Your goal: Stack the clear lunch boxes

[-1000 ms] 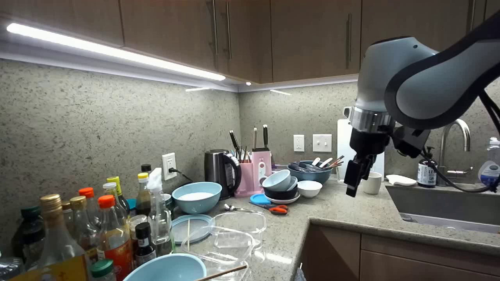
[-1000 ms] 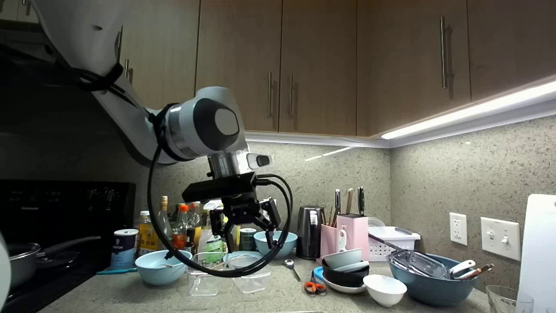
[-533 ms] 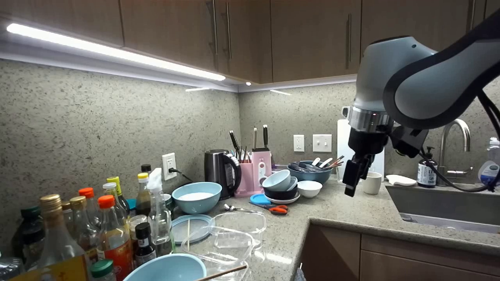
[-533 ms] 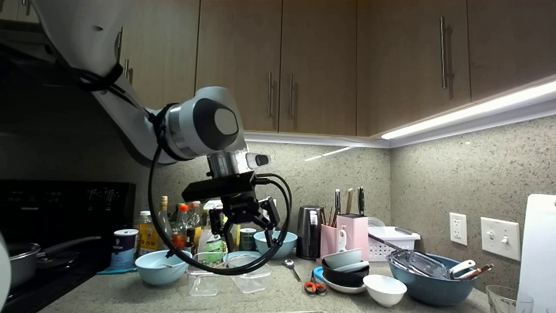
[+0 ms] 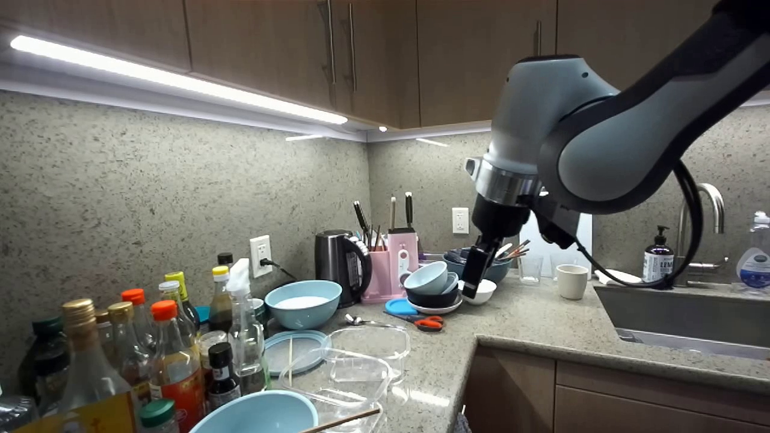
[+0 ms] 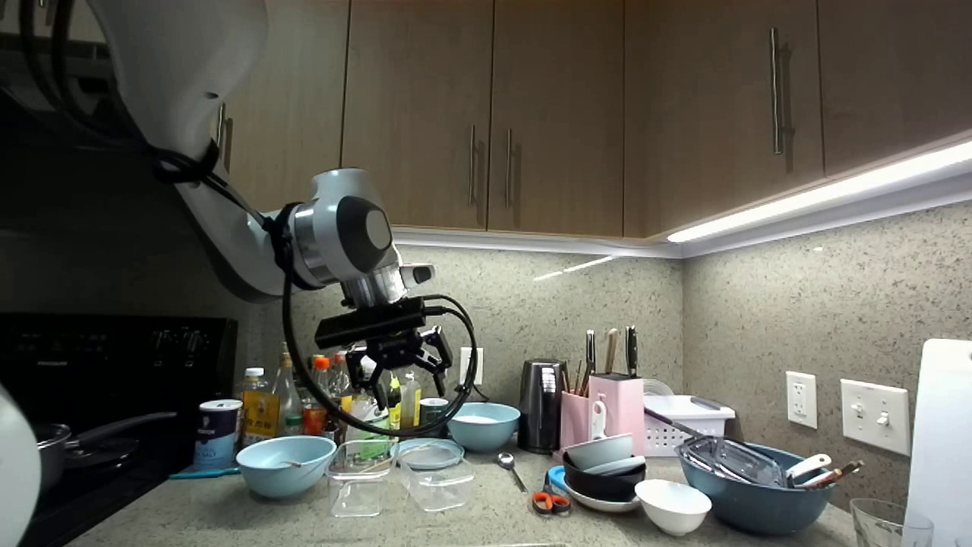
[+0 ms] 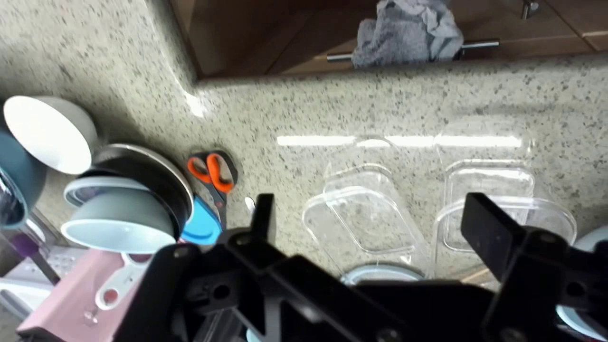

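Two clear lunch boxes stand side by side on the counter. In an exterior view, one box [image 6: 440,488] is right of the other box [image 6: 357,495]. The same pair shows in an exterior view as a farther box [image 5: 370,355] and a nearer box [image 5: 337,385]. My gripper [image 6: 410,391] is open and empty, in the air above and apart from them. In the wrist view, the gripper [image 7: 368,204] has its fingers wide apart. The scissors-side box [image 7: 365,223] appears between them, and the other box [image 7: 489,183] is partly hidden behind the right finger.
A light blue lid [image 5: 298,352] lies beside the boxes. Light blue bowls [image 6: 285,463] [image 6: 484,425] stand left of and behind them. Orange-handled scissors [image 7: 213,171] and stacked bowls [image 7: 123,213] are to one side. Bottles [image 5: 174,343] crowd the wall. The counter's front edge [image 7: 332,78] is near.
In the last half second, the arm and gripper have moved left in both exterior views, with the gripper tilting somewhat. The gripper stays open. The boxes have not moved.
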Robot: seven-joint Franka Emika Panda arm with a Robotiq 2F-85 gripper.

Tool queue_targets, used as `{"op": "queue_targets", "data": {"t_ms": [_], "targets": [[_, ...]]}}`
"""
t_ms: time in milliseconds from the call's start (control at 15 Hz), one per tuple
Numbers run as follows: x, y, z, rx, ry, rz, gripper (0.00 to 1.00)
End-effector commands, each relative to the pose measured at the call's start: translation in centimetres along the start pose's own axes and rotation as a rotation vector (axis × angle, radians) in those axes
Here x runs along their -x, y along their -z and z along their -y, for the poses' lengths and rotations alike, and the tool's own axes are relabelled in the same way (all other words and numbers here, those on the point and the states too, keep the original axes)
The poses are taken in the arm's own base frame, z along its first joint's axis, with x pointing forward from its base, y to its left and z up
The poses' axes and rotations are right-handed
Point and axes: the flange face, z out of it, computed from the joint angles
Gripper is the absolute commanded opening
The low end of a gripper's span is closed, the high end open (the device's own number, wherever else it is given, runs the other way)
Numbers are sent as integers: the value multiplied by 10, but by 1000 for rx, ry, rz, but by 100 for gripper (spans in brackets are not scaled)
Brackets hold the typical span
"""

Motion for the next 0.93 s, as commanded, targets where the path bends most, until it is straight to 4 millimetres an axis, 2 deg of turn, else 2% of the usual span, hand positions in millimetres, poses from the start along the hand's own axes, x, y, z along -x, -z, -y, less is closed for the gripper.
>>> {"op": "queue_targets", "data": {"t_ms": [0,400,867], "targets": [[-6,-2,2,-7,7,-2,100],[-5,-3,-3,-6,-5,1,100],[-34,-87,20,-151,341,90,100]]}}
